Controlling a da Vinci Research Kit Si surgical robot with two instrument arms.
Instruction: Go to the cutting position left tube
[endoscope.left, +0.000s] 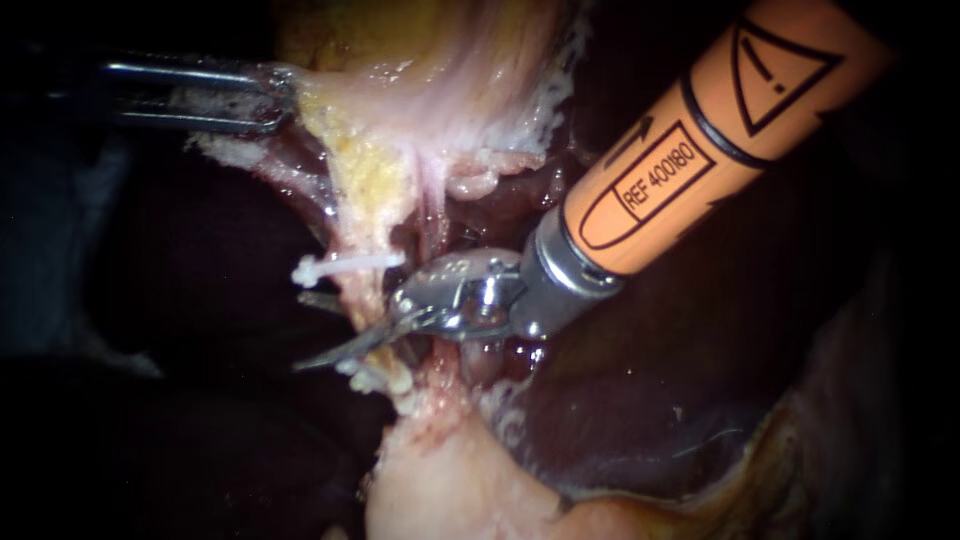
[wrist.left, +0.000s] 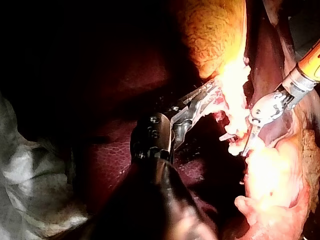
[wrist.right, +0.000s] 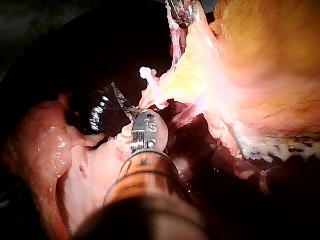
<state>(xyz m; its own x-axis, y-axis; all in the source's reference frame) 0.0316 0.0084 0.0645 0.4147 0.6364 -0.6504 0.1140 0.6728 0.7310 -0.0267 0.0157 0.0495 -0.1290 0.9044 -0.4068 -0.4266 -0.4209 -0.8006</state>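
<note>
Straddling stringy tube (endoscope.left: 357, 298): right instrument's (endoscope.left: 318, 333) curved blades (endoscope.left: 345, 350).

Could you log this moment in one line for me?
left instrument: jaws shut on gallbladder | right instrument: blades open astride left tube | below white clip | cut: not yet
</note>
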